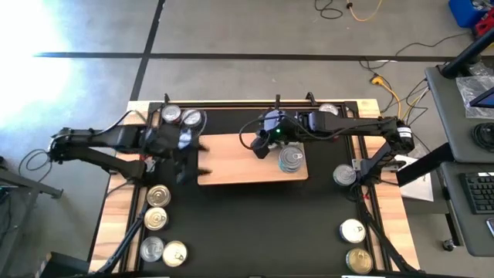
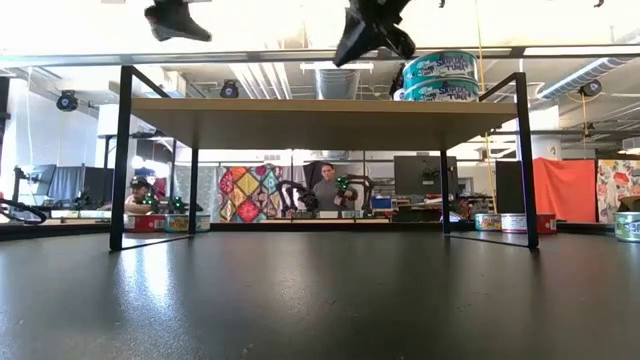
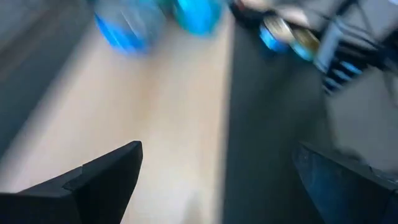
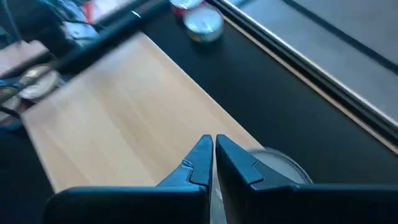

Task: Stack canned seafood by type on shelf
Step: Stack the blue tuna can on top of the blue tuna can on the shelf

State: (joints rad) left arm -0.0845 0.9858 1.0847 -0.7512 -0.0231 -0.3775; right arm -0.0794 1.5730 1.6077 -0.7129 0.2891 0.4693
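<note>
The shelf (image 1: 239,162) is a pale wood board on black legs (image 2: 120,150), standing over the black mat. Two teal-labelled tins of canned seafood (image 2: 440,75) are stacked on its right part (image 1: 291,158). My right gripper (image 4: 213,155) hangs shut above the board, just left of that stack (image 1: 266,145), with nothing between its fingers. My left gripper (image 3: 217,155) is open and empty over the shelf's left end (image 1: 187,158). In the low view both grippers (image 2: 375,30) (image 2: 175,18) hang clear above the board.
Loose tins lie on the mat: two at the far left (image 1: 181,117), several at the near left (image 1: 157,208), one right of the shelf (image 1: 344,175), two at the near right (image 1: 355,243). People sit in the room behind (image 2: 325,190).
</note>
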